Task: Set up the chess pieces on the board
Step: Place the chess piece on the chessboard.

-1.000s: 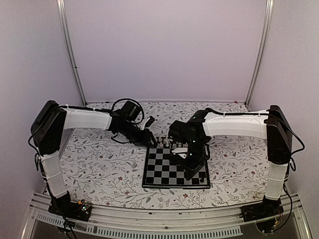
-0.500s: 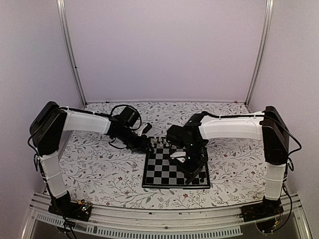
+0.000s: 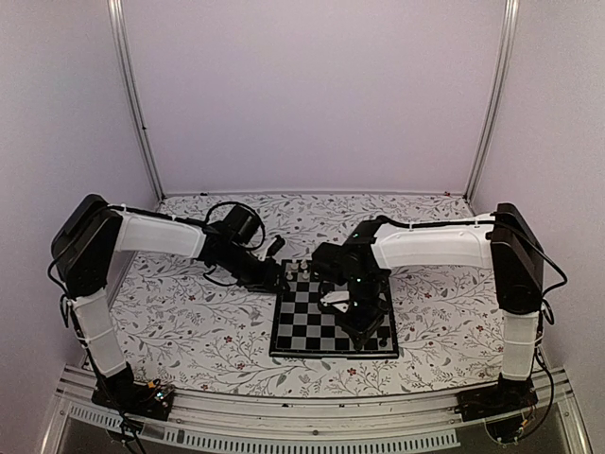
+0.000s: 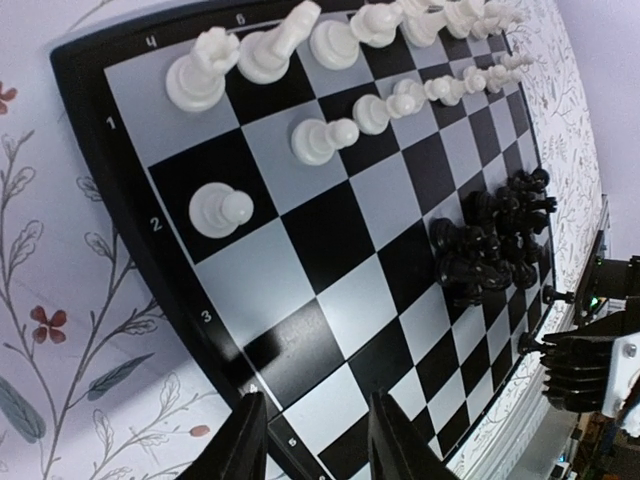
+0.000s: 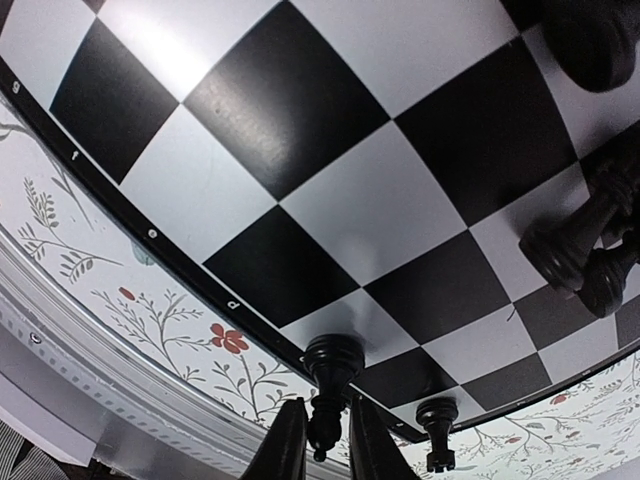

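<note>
The board [image 3: 307,326] lies mid-table. White chess pieces [image 4: 340,40] stand in two rows along its far edge, with one white pawn [image 4: 222,210] at the left end of the front row. A heap of black pieces [image 4: 495,245] lies mid-board. My left gripper [image 4: 315,450] is open and empty, just over the board's left rim [image 3: 284,274]. My right gripper [image 5: 325,445] is shut on a black piece [image 5: 333,385] whose base rests on a square at the board's near edge; in the top view it [image 3: 362,333] is over the near right part. A black rook [image 5: 435,425] stands beside it.
The floral table cover [image 3: 198,322] surrounds the board. More black pieces [image 5: 580,250] lie close to the right of my right gripper. The table's metal front rail [image 3: 284,411] runs just beyond the board's near edge.
My right arm has come down a little with the black piece. My left arm has eased slightly left at the board's far left corner.
</note>
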Available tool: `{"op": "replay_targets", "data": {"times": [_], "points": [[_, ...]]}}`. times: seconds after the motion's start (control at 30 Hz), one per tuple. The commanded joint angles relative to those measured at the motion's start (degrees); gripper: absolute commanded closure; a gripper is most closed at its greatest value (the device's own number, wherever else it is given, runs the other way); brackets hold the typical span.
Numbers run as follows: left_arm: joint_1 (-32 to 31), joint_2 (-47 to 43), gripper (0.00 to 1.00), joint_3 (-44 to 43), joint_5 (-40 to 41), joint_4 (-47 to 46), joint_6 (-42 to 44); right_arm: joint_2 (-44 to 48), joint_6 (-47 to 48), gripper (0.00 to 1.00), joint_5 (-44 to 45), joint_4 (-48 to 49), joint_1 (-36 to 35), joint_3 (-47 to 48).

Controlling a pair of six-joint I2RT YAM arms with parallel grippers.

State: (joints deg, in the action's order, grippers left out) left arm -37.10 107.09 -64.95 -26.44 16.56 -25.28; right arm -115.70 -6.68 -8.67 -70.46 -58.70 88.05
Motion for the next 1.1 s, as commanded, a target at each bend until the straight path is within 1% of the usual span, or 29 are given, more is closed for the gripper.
{"op": "replay_targets", "data": {"times": [0.0,0.1,0.23,0.4,0.53,0.67,0.83,0.9,1.0,1.07], "points": [[0.45,-2.41,0.62,1.13,-0.47,-1.69,-0.78,-0.67,-0.57,0.87,1.44,0.5,-0.65,1.5],[0.45,-2.56,0.63,1.23,-0.51,-1.75,-0.86,-0.59,-0.77,0.91,2.14,0.99,-0.73,1.44],[0.36,-2.75,0.63,1.38,-0.55,-1.94,-0.93,-0.43,-1.09,0.95,2.52,1.68,-0.9,1.22],[0.28,-2.75,0.63,1.83,-0.66,-2.11,-0.92,-0.36,-1.74,0.94,3.24,1.76,-1.06,1.09],[0.28,-2.7,0.63,1.85,-0.84,-2.31,-0.94,-0.36,-2.17,0.89,3.62,2.12,-1.16,1.15],[0.28,-2.46,0.63,1.5,-1.23,-2.2,-0.83,0.85,-3.09,0.78,4.31,1.98,-1.19,2.34],[0.21,-2.6,0.63,0.59,-1.15,-0.73,0.0,3.38,-3.54,0.64,5.53,-1.77,-1.07,8.74],[0.2,-2.67,0.63,0.25,-1.07,-0.13,0.39,5.56,-3.24,0.6,5.34,-0.46,-0.32,9.06],[0.19,-2.71,0.63,-0.62,-1.07,0.71,0.96,9.09,-4.14,0.6,3.81,4.81,3.06,5.0],[0.1,-3.26,0.63,-1.27,-1.23,1.0,1.33,11.02,-4.92,0.61,3.34,8.37,6.19,3.21]]}}
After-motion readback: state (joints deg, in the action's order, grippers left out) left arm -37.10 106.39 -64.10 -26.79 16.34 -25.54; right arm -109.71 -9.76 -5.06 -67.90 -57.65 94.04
